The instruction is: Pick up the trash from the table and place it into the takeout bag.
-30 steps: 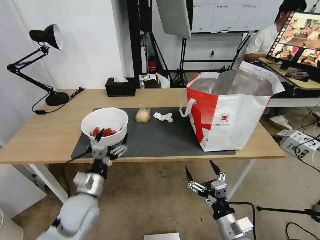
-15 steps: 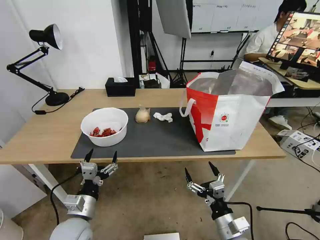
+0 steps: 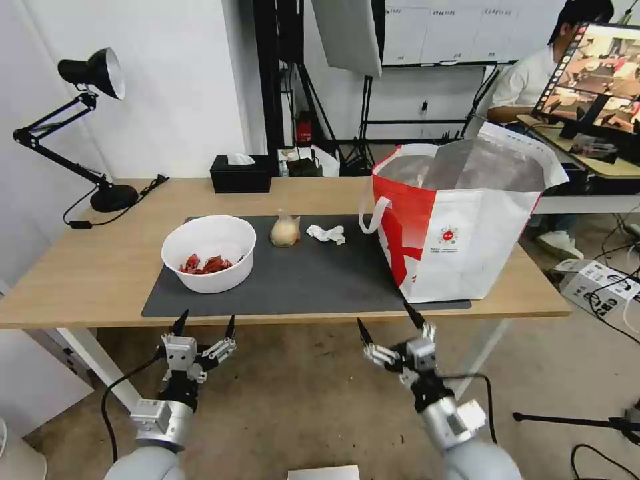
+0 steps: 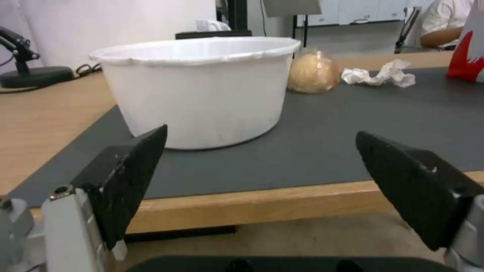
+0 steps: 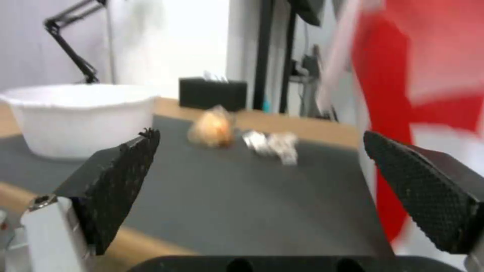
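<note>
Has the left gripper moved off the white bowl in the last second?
Yes. The left gripper has pulled back from the white bowl and now sits open below the table front edge, empty.

Counted on the long light-wood table (image 3: 80, 273): one white round plastic bowl (image 3: 209, 253), one knotted clear bag (image 3: 285, 230), one crumpled white tissue (image 3: 326, 233), one white-and-red takeout bag (image 3: 460, 230), one black tissue box (image 3: 241, 173), one black desk lamp (image 3: 87, 127).

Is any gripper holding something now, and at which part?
Nothing is held. The left gripper and the right gripper are both open, below the table's front edge, apart from the bowl.
</note>
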Controlling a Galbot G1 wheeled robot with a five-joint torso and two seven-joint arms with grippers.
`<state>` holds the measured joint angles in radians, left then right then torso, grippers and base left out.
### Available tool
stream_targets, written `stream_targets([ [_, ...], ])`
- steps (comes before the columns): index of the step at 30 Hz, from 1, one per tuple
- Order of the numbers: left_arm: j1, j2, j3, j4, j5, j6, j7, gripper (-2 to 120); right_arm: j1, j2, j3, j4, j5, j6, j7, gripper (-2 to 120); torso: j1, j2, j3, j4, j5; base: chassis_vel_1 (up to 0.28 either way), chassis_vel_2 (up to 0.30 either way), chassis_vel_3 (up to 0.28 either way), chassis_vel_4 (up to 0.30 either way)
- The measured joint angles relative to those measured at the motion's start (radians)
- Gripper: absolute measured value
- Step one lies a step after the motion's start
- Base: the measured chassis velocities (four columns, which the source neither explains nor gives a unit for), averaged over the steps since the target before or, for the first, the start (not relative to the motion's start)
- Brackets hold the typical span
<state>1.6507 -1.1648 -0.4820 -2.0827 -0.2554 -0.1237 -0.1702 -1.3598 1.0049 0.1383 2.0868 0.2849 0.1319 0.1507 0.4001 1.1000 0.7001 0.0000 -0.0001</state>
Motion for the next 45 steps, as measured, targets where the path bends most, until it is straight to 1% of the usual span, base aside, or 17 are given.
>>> stream_targets([
  [1,0.000,0.000,0.000,0.000,0.000,0.000,0.000,100,0.000,0.000,0.000,0.000,0.000,0.000,0.000,100,0.000,0.000,0.000,0.0000,0.0000,0.000,0.000,0.000,0.000],
  [4,-0.003,0.001,-0.005,0.004,-0.001,-0.004,-0.001,100,0.199,-0.036,-0.123,-0.069,0.050,-0.049,0.024,100,0.000,0.000,0.000,-0.0001,0.0001,0.000,0.000,0.000,0.000],
  [5,-0.003,0.001,-0.005,0.004,-0.001,-0.004,-0.001,100,0.199,-0.036,-0.123,-0.069,0.050,-0.049,0.024,100,0.000,0.000,0.000,-0.0001,0.0001,0.000,0.000,0.000,0.000],
  [8,-0.008,0.000,-0.006,0.004,-0.003,-0.004,-0.002,100,0.390,-0.016,-0.257,-0.150,0.086,-0.100,0.068,100,0.000,0.000,0.000,0.0001,0.0000,0.000,0.000,0.000,0.000],
  [9,-0.008,0.000,-0.007,0.005,-0.003,-0.004,-0.002,100,0.433,-0.004,-0.289,-0.172,0.092,-0.115,0.082,100,0.000,0.000,0.000,0.0001,0.0001,0.000,0.000,0.000,0.000],
  [10,-0.008,0.000,-0.007,0.005,-0.003,-0.004,-0.002,100,0.433,-0.004,-0.289,-0.172,0.092,-0.115,0.082,100,0.000,0.000,0.000,0.0001,0.0001,0.000,0.000,0.000,0.000],
  [12,-0.008,0.001,-0.014,0.006,-0.004,-0.002,-0.003,100,0.554,0.049,-0.375,-0.254,0.123,-0.164,0.145,100,0.000,0.000,0.000,0.0001,0.0001,0.000,0.000,0.000,0.000],
  [14,-0.007,0.001,-0.016,0.006,-0.004,-0.002,-0.003,100,0.586,0.066,-0.396,-0.278,0.136,-0.188,0.171,100,0.000,0.000,0.000,0.0001,-0.0001,0.000,0.000,0.000,0.000],
  [17,-0.007,0.003,-0.021,0.005,-0.005,0.000,-0.004,100,0.710,0.141,-0.467,-0.353,0.216,-0.306,0.311,100,0.000,0.000,0.000,0.0003,-0.0002,0.000,0.000,0.000,0.000],
  [18,-0.007,0.003,-0.021,0.005,-0.005,0.000,-0.004,100,0.710,0.141,-0.467,-0.353,0.216,-0.306,0.311,100,0.000,0.000,0.000,0.0003,-0.0002,0.000,0.000,0.000,0.000],
  [20,-0.011,0.003,-0.022,-0.001,-0.006,0.011,-0.006,100,0.767,0.184,-0.495,-0.390,0.267,-0.370,0.391,100,0.000,0.000,0.000,0.0001,0.0000,0.000,0.000,0.000,0.000],
  [23,-0.011,0.003,-0.022,-0.002,-0.006,0.013,-0.006,100,0.778,0.193,-0.500,-0.399,0.277,-0.380,0.410,100,0.000,0.000,0.000,0.0001,0.0000,0.000,0.000,0.000,0.000],
  [25,-0.013,0.001,-0.021,-0.003,-0.006,0.019,-0.006,100,0.824,0.238,-0.517,-0.439,0.331,-0.426,0.496,100,0.000,0.000,0.000,0.0002,-0.0001,0.000,0.000,0.000,0.000],
  [26,-0.013,0.001,-0.021,-0.003,-0.006,0.019,-0.006,100,0.824,0.238,-0.517,-0.439,0.331,-0.426,0.496,100,0.000,0.000,0.000,0.0002,-0.0001,0.000,0.000,0.000,0.000],
  [31,-0.014,-0.003,-0.016,-0.003,-0.005,0.021,-0.007,100,0.871,0.301,-0.523,-0.517,0.364,-0.461,0.602,100,0.000,0.000,0.000,0.0000,0.0000,0.000,0.000,0.000,0.000],
  [39,-0.006,-0.012,-0.014,-0.009,0.000,0.021,-0.007,100,0.925,0.380,-0.508,-0.630,0.379,-0.500,0.694,100,0.000,0.000,0.000,0.0000,0.0001,0.000,0.000,0.000,0.000],
  [45,0.001,-0.013,-0.013,-0.014,0.000,0.019,-0.006,100,0.959,0.427,-0.488,-0.712,0.398,-0.524,0.707,100,0.000,0.000,0.000,0.0000,0.0001,0.000,0.000,0.000,0.000],
])
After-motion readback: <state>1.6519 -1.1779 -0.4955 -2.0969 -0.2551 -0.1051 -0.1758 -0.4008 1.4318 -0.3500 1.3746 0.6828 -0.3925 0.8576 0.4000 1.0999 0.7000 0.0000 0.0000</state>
